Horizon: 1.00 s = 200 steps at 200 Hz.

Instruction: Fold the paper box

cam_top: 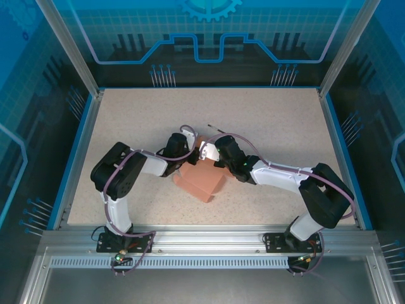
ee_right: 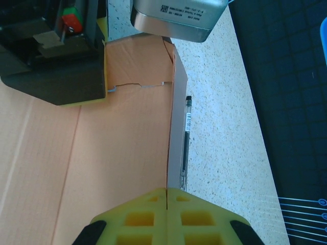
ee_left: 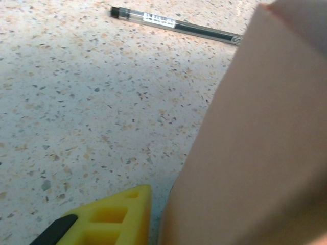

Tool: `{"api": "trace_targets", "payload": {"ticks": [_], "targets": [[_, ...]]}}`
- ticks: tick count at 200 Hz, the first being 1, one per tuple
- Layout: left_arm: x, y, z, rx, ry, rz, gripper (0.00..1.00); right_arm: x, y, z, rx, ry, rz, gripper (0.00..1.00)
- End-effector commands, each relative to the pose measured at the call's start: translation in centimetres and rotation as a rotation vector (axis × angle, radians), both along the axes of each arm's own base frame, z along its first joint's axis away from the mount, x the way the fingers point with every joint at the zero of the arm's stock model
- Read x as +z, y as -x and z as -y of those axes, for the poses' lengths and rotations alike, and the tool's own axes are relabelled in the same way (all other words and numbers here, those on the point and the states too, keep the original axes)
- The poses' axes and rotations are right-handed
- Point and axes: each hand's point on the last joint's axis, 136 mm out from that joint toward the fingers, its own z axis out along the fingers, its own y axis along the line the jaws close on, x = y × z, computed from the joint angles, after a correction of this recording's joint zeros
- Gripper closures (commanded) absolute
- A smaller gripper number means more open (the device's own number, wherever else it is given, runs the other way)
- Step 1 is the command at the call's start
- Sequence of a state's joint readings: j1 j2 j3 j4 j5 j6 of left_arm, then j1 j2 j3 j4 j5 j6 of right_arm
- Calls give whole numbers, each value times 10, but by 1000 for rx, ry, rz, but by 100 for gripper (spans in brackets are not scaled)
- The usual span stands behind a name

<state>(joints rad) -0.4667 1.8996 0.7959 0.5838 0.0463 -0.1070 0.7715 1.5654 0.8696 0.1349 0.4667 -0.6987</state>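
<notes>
- Top view: risk was a wrist clash, since both arms were bent inward w/ elbows out and their wrists nearly met at table (cam_top: 126, 114) centre. The paper box (cam_top: 204, 185) lay mid-table, just near of a pen (cam_top: 215, 129). The left gripper (cam_top: 182, 166) sat at the box's far-left part, w/ the right gripper (cam_top: 205, 159) just beside it.
- Left wrist: one yellow finger (ee_left: 115, 219) pointed low over the table, next to a raised box wall. Couldn't tell if this tool was clenched or released. If it closed off the crease, the thin card could buckle.
- Right wrist: fingers were pressed together w/ no gap. The upright wall's edge ran straight into their seam, so prob. pinching that wall. The pen lay just outside it, so a pull could tear the card or nudge the pen.
</notes>
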Motion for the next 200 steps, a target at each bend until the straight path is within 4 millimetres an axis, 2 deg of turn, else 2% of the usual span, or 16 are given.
{"api": "trace_targets", "payload": {"ticks": [1, 50, 71, 89, 122, 200], "targets": [[-3, -16, -23, 157, -45, 14, 78, -4, 6, 5, -6, 18, -35, 100], [-5, -20, -44, 293, -72, 4, 84, -6, 9, 6, -11, 24, -40, 100], [-6, -21, -44, 302, -70, -6, 85, -8, 9, 5, -9, 26, -43, 100], [-2, -20, -35, 258, -35, 3, 84, -7, 7, 7, -19, 29, -36, 100], [10, -13, -14, 128, 14, 39, 73, -7, 5, 9, -33, 34, -32, 100], [25, 2, -1, 29, 80, 51, 50, -7, 3, 12, -46, 43, -25, 100]]}}
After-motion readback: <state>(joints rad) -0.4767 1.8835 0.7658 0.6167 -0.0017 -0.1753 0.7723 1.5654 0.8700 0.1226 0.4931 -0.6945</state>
